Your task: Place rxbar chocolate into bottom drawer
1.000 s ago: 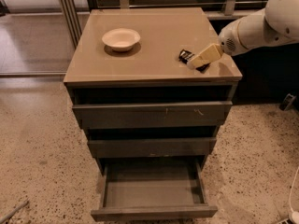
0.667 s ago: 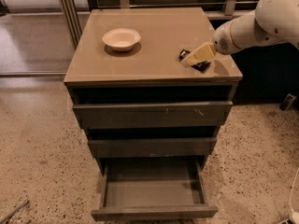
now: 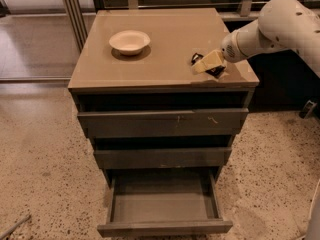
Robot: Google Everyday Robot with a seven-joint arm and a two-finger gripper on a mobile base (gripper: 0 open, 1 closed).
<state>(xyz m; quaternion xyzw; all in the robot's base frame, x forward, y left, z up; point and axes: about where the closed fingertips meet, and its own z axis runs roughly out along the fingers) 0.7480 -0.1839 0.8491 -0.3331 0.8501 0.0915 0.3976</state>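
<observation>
The rxbar chocolate (image 3: 196, 58) is a small black wrapper lying near the right front edge of the cabinet top (image 3: 170, 31). Only its dark ends show, on either side of my gripper. My gripper (image 3: 204, 65) reaches in from the right on a white arm (image 3: 280, 26) and sits low over the bar, covering its middle. Whether it touches the bar I cannot tell. The bottom drawer (image 3: 165, 228) is pulled out at floor level, and its grey tray holds nothing that I can see.
A cream round bowl (image 3: 129, 40) stands on the left part of the cabinet top. The two upper drawers (image 3: 162, 121) are pushed in. The speckled floor (image 3: 45, 174) surrounds the cabinet. Metal posts (image 3: 75, 14) stand at the back left.
My gripper has shifted a little to the left and lower over the bar. The bar, bowl and drawers have not moved.
</observation>
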